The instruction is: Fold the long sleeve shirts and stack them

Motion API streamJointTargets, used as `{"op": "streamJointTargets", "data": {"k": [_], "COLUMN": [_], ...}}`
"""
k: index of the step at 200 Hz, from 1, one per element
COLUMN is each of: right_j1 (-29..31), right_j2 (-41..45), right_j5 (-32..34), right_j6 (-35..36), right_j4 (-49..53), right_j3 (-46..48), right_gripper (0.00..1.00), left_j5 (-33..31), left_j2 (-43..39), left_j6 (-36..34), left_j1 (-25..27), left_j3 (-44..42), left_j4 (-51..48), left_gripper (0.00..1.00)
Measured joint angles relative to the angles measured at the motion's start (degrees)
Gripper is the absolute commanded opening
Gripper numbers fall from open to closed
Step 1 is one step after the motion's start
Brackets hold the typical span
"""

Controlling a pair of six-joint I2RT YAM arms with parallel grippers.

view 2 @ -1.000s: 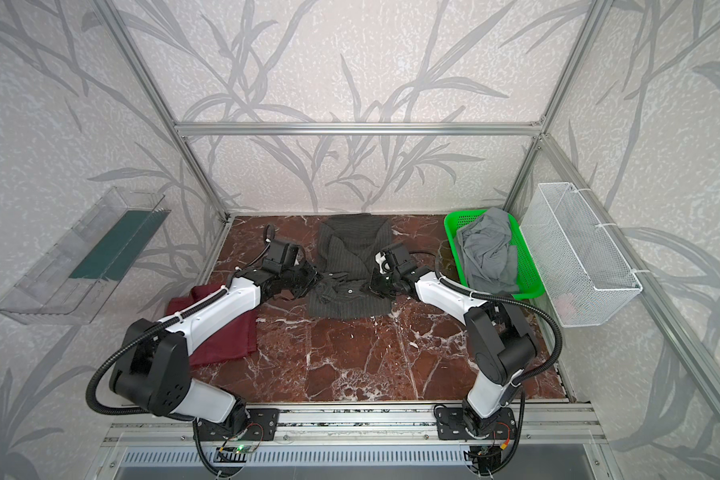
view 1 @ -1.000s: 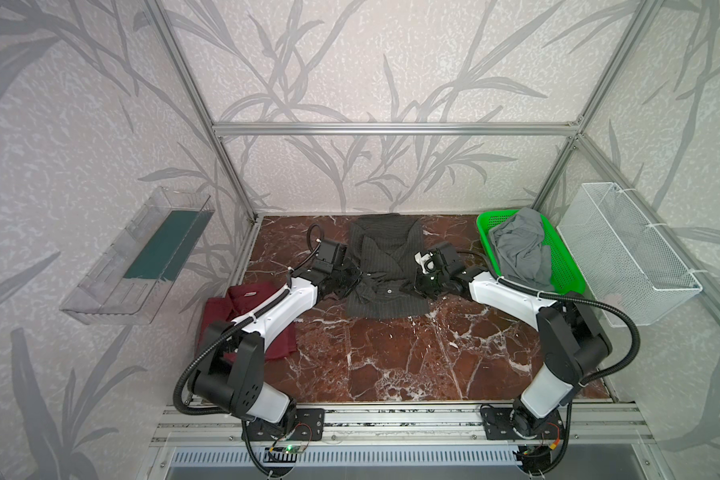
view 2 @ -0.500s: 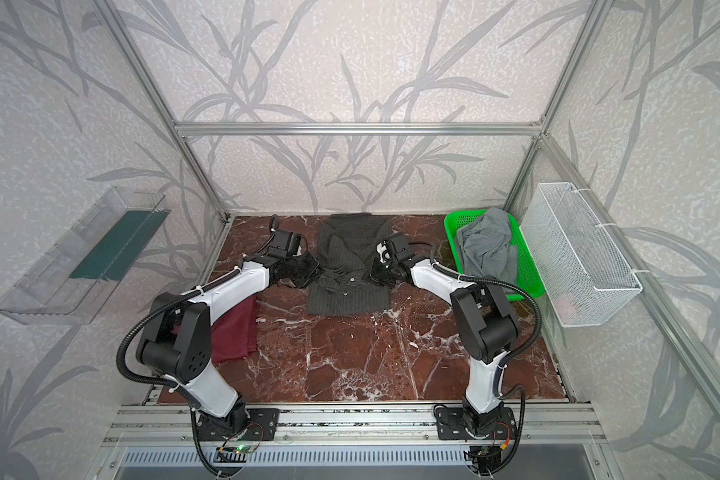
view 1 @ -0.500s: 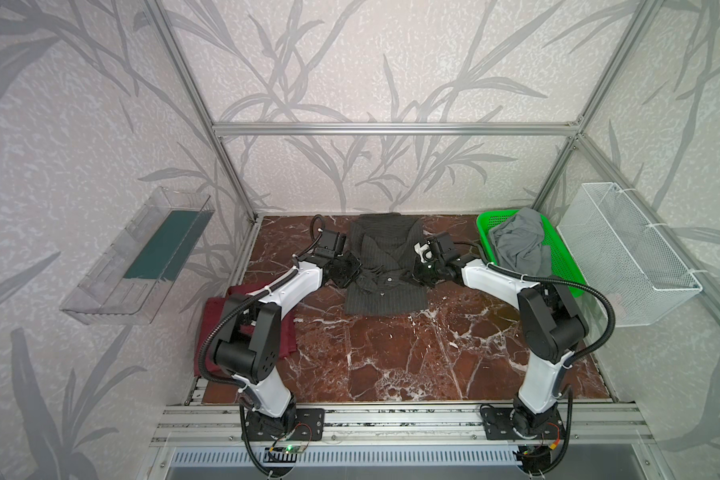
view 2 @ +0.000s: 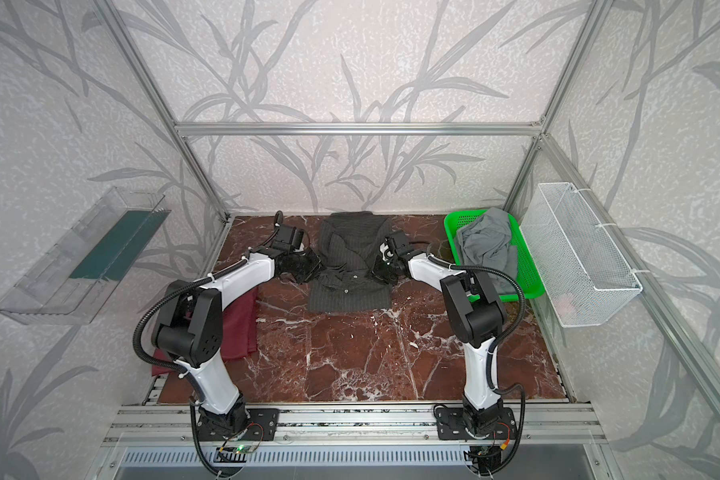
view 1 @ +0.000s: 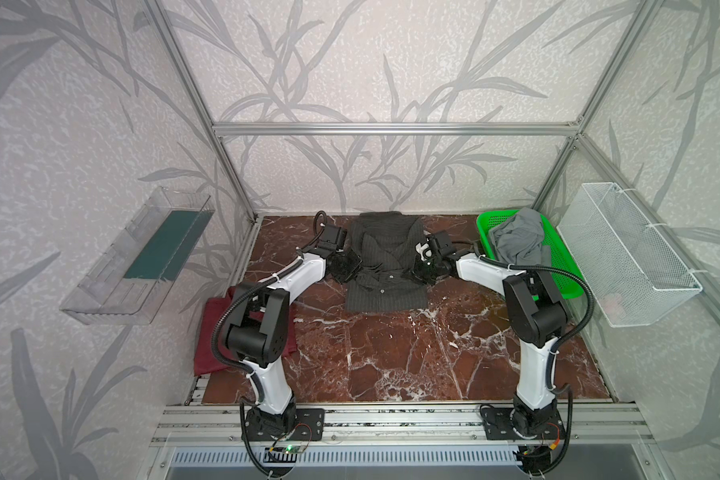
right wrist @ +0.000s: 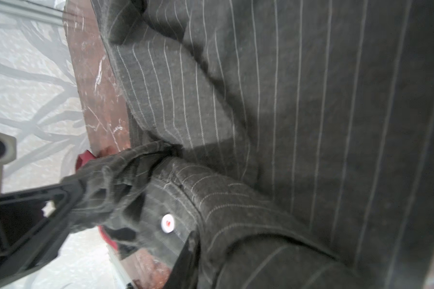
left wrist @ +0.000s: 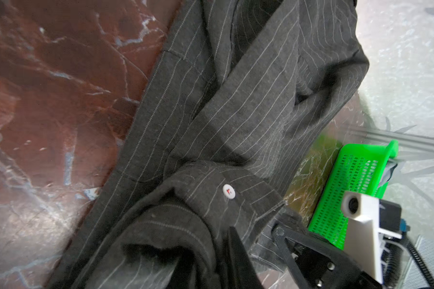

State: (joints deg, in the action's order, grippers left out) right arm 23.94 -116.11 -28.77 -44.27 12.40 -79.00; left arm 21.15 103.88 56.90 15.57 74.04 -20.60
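Observation:
The charcoal pinstriped shirt point(view 1: 385, 286) point(view 2: 350, 291) lies flat at the back middle of the marble table, with its sleeves drawn in across the front. My left gripper point(view 1: 347, 266) point(left wrist: 211, 250) is at its left edge and my right gripper point(view 1: 421, 272) point(right wrist: 216, 250) at its right edge. In the right wrist view one black finger shows, a little off the middle, and sleeve cloth covers the other; in the left wrist view both show. The jaws stand slightly parted with a buttoned cuff lying between them. The maroon shirt point(view 1: 208, 332) point(view 2: 242, 324) lies at the left edge, partly hidden under my left arm.
At the back right a green tray point(view 1: 484, 220) holds a crumpled grey cloth point(view 1: 516, 237). A white wire basket point(view 1: 628, 257) hangs on the right wall and a clear shelf point(view 1: 142, 257) on the left wall. Metal frame posts stand at the back corners.
Both grippers moved back, laying the sleeves over the shirt front. The shirt is about as wide as before. Both pairs of jaws have parted slightly.

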Motion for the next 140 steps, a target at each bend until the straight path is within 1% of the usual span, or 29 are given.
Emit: {"op": "streamJointTargets", "data": {"k": [14,24,49,73,140], "right_j1": [-0.35,-0.42,-0.66,-0.76,-0.98], "right_j2": [0.00,0.00,0.04,0.94,2.03], "right_j5": [0.31,0.81,2.64,3.98,5.40], "right_j6": [0.17,0.39,1.29,1.75,2.56], "right_j4": [0.52,1.27,3.45,5.01,9.81], "right_j3": [-0.31,-0.87,-3.28,-4.74,-10.82], "right_gripper": [0.44,0.47,0.50,0.54,0.58], "left_j5": [0.00,-0.02,-0.02,0.00,0.26], "left_j2": [0.39,0.57,0.83,0.94,0.90], "left_j6": [-0.48,-0.87,-1.49,-2.08,-2.99], "left_j1": [-0.35,-0.50,-0.70,-0.81,-1.05], "left_j3": [1.68,3.08,7.10,10.27,11.30], "left_j4": [-0.76,-1.66,-3.26,-4.74,-7.45], "left_gripper": [0.31,0.34,0.38,0.40,0.41]}}
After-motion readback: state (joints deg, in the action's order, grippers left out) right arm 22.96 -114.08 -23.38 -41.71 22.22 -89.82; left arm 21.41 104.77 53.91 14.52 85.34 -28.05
